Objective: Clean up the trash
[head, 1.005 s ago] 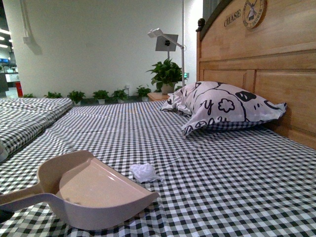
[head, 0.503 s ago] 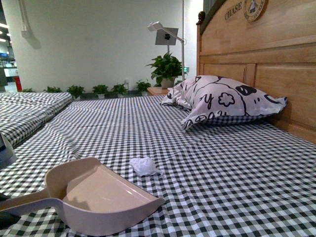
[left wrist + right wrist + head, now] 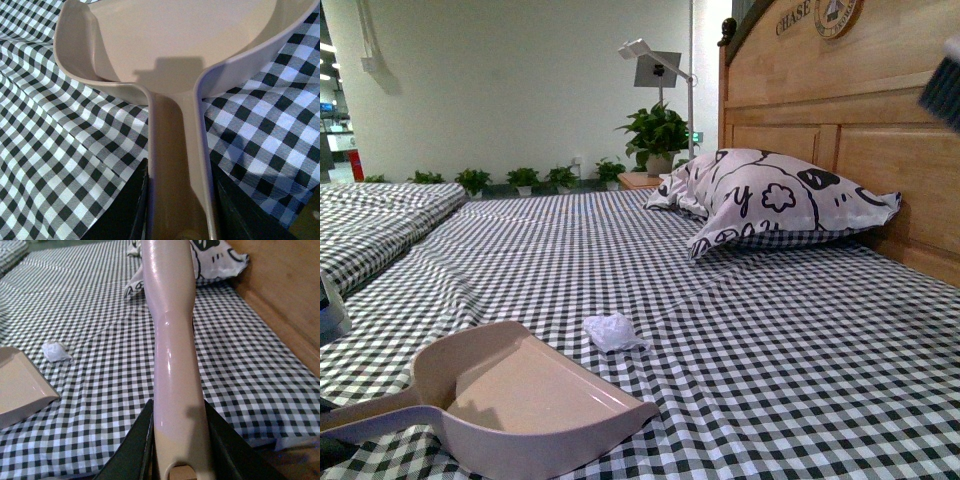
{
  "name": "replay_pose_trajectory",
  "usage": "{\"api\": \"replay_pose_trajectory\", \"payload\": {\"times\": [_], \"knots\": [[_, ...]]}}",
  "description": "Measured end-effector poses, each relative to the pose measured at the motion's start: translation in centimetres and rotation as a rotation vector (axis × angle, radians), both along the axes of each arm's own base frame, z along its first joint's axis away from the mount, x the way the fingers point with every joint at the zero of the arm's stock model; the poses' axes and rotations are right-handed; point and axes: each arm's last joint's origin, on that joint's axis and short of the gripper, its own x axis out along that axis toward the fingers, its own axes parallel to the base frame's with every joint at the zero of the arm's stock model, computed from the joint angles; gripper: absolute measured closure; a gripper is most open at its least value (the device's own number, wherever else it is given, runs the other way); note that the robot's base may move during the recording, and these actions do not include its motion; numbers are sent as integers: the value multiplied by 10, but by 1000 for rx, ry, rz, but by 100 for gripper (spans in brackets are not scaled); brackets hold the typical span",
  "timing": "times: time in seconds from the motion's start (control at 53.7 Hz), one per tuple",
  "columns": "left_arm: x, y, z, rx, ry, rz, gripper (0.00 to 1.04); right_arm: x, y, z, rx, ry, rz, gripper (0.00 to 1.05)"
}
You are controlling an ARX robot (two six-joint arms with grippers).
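The trash point(image 3: 613, 332) is a small crumpled white wad lying on the checked bedsheet, just beyond the front lip of the pinkish dustpan point(image 3: 525, 400). The pan rests on the sheet with its mouth toward the wad. My left gripper point(image 3: 180, 202) is shut on the dustpan point(image 3: 185, 40) by its handle. My right gripper point(image 3: 177, 440) is shut on the brush point(image 3: 172, 340), gripping its pale handle, held high over the right side of the bed. The brush's dark bristles point(image 3: 945, 90) show at the front view's top right edge. The right wrist view shows the trash point(image 3: 55, 351) next to the dustpan point(image 3: 17, 385).
A black-and-white patterned pillow point(image 3: 770, 205) leans against the wooden headboard point(image 3: 840, 130) at the right. A potted plant point(image 3: 655, 140) and a lamp stand point(image 3: 655, 75) are behind the bed. A second checked bed point(image 3: 370, 235) lies to the left.
The dustpan has sunk lower and slid a little right, toward the wad. The brush bristles have come into the front view at the top right. The wad has not moved.
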Motion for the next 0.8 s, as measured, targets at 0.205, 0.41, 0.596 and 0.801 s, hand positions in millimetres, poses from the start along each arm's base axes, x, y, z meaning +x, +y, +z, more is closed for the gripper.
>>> {"api": "replay_pose_trajectory", "payload": {"times": [0.205, 0.41, 0.596, 0.801], "knots": [[0, 0, 0, 0, 0, 0, 76, 102, 19, 1, -47, 50, 86, 83], [0, 0, 0, 0, 0, 0, 76, 184, 60, -28, -158, 158, 87, 83], [0, 0, 0, 0, 0, -1, 76, 218, 99, -64, -261, 211, 82, 83], [0, 0, 0, 0, -1, -1, 76, 235, 124, -92, -308, 218, 50, 83]]}}
